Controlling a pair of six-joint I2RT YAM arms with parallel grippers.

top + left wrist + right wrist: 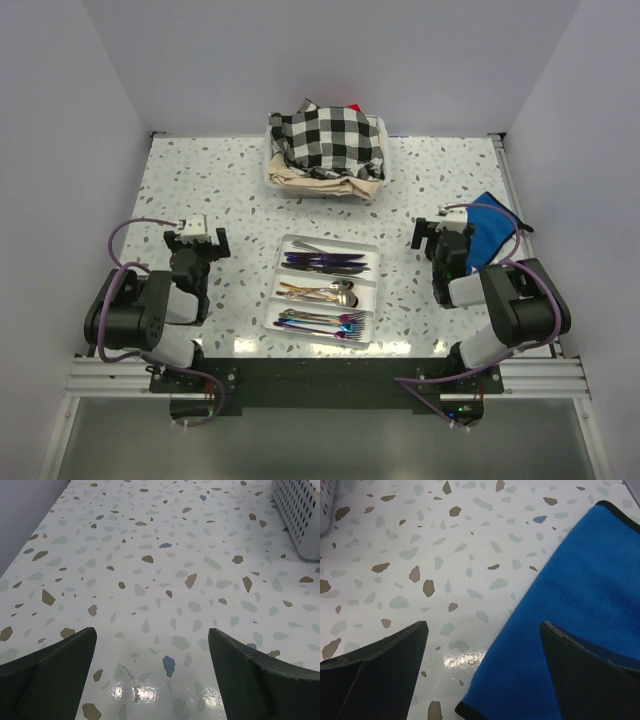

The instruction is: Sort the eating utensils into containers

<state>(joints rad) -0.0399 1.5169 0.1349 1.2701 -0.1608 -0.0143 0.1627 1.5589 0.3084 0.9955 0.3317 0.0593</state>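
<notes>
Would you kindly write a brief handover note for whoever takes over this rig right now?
Left claw: open, empty, over the table.
Right claw: open, empty, at the edge of the blue cloth.
Cutlery tray: dark purple-blue pieces in the far section, gold and silver pieces in the middle, iridescent pieces nearest.
Done: no utensil seen loose on the table.
To do: seemingly nothing; under the checked cloth is hidden.
</notes>
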